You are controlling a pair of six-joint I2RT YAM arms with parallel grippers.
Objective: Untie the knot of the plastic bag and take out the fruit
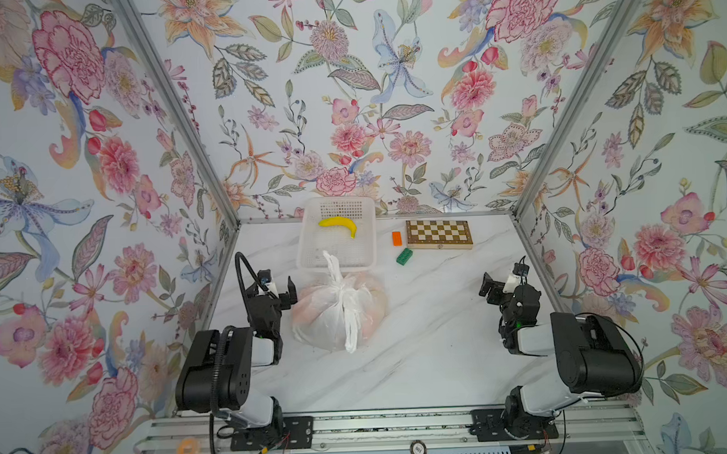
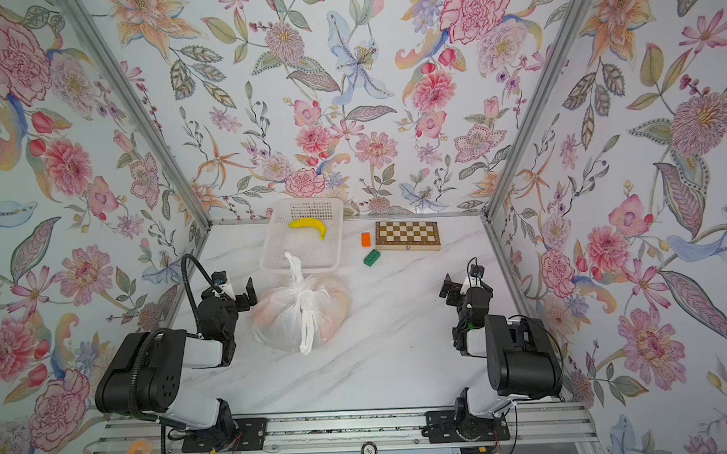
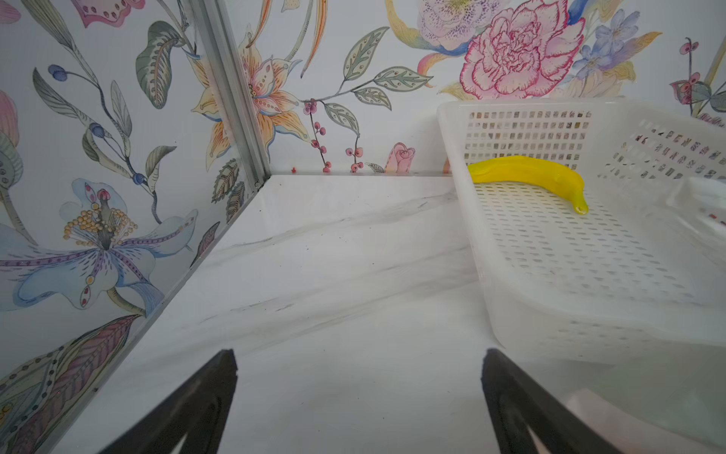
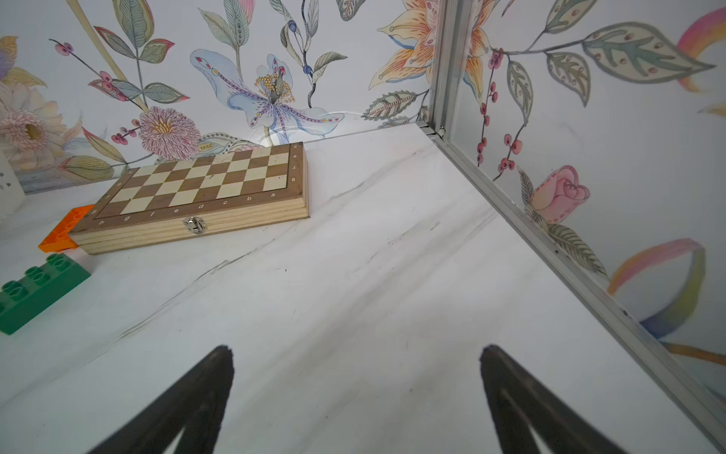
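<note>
left claw [image 3: 358, 353]: jaws spread wide with only bare marble between the two dark tapered fingers; it grips nothing.
right claw [image 4: 356, 350]: spread just as wide, also empty, low over the tabletop by the right wall.
table [image 1: 420, 351]: smooth white marble-look slab with faint grey veins.
plastic bag [image 1: 323, 316]: sits between the two arms, just beside the left claw's inner finger; contact cannot be told. it is well apart from the right claw. the film is thin, crinkly, translucent white and bulges into a rounded mound.
knot [image 1: 345, 297]: a bunched twist of white handle strips on top of the mound, still tied. one long tail stands up toward the basket's near rim and another droops down the front of the bag.
fruit [image 1: 377, 298]: inside the bag, seen only as soft rounded pale-orange patches through the film; kinds and count cannot be told.
green brick [image 1: 404, 256]: studded plastic block, beyond the bag and to its right.
orange brick [image 1: 396, 238]: smaller studded block just beside the chessboard's left edge.
basket [image 1: 302, 238]: rigid white perforated tray behind the bag.
banana [image 1: 339, 225]: curved, glossy, yellow, lying in the basket.
chessboard [image 1: 439, 233]: closed wooden case with checkered top and a metal clasp, near the back wall.
</note>
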